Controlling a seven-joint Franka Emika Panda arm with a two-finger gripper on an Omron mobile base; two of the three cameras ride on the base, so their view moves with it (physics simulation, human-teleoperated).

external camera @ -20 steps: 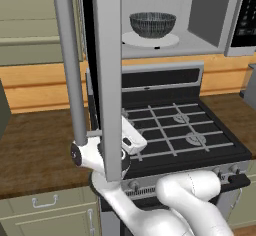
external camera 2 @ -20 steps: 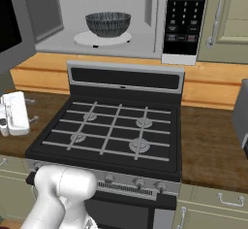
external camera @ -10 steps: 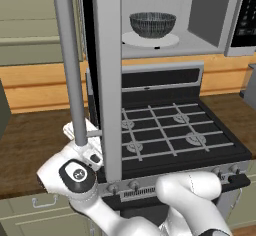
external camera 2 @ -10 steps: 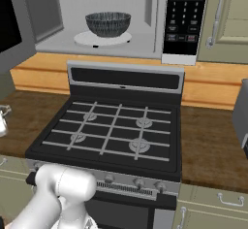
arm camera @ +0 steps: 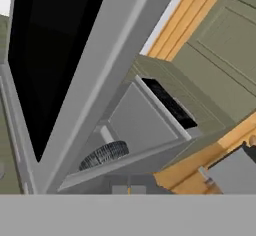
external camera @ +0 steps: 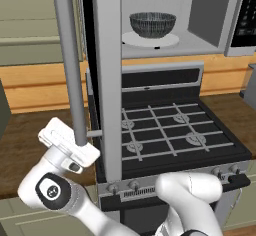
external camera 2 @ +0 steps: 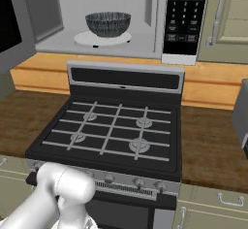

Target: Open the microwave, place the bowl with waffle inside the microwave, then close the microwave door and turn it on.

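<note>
Claw (external camera: 75, 147) has closed and swung behind the microwave door (external camera: 107, 80) handle.

so the bowl (external camera 2: 108, 24) sits on the white turntable (external camera 2: 102, 38) inside the microwave (external camera 2: 121, 14), above the stove (external camera 2: 114, 133).

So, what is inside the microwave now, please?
In the microwave cavity, the dark mesh-patterned bowl stands on the white turntable. The microwave door is open. The bowl's wall hides its contents, so no waffle is visible.
</note>
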